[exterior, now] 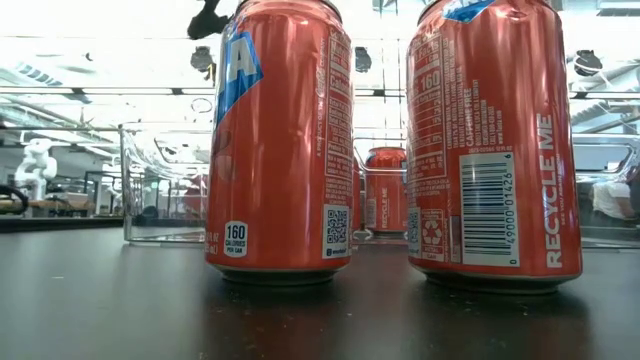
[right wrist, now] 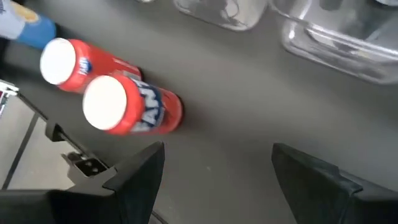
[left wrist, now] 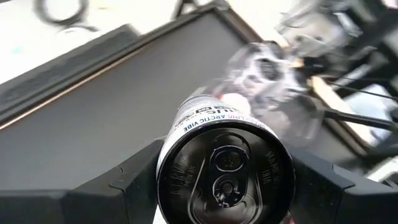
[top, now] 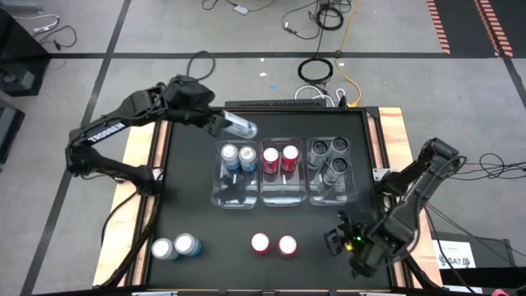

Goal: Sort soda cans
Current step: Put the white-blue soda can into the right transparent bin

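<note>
A: Well, spotted the left gripper (top: 223, 122) where?

B: Up above the far side of the black table (top: 189, 197), just beyond the left bin (top: 234, 199). Pinched on a pale blue can (top: 241, 127), carried on its side. Through the left wrist camera, saw that can's top end-on, with a dark finger (left wrist: 124, 180) pressed to each flank.

A: And inside the bins?

B: Found two upright blue cans in the left bin, the first binned blue can (top: 229, 156) touching the second binned blue can (top: 247, 155). Found the first binned red can (top: 270, 158) and the second binned red can (top: 289, 155) in the middle bin (top: 283, 196). Made out dark cans (top: 333, 169) in the right bin (top: 327, 197).

A: Loose ones?

B: Noted a front blue pair (top: 186, 244) standing near the left front corner. Noted the left front red can (top: 260, 242) just beside the right front red can (top: 287, 245) at the front middle — both upright, filling the low camera.

A: And the right gripper (right wrist: 217, 158)?

B: Hung well above the table near the right front corner, fingers spread wide, nothing between them. Well apart from the red pair.
</note>
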Available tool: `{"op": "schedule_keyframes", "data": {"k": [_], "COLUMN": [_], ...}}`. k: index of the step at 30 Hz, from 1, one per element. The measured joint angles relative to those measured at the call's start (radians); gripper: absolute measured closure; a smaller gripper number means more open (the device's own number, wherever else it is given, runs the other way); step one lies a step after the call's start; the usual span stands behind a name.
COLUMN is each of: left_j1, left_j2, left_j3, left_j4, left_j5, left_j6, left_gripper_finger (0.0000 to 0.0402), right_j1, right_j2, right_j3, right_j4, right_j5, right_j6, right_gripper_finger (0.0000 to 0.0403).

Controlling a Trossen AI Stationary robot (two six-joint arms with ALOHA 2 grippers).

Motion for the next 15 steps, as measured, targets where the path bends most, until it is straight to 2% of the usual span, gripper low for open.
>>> {"op": "schedule_keyframes", "data": {"k": [6,15], "left_j1": [-0.152,-0.317], "left_j2": [0.136,0.446], "left_j3": [0.115,0.460], "left_j4": [0.117,0.146], "left_j5": [-0.001,-0.002], "left_j6": [0.004,0.168], "left_gripper_finger": [0.0127,0.0127], "right_j1": [0.069,0.102], "right_j2": [0.000,0.008], "right_j3": [0.000,0.000], "right_j4": [-0.073,-0.086], "right_j5": [-0.001,-0.001], "right_j6": [0.150,0.229], "right_gripper_finger": [0.0112,0.0112]}}
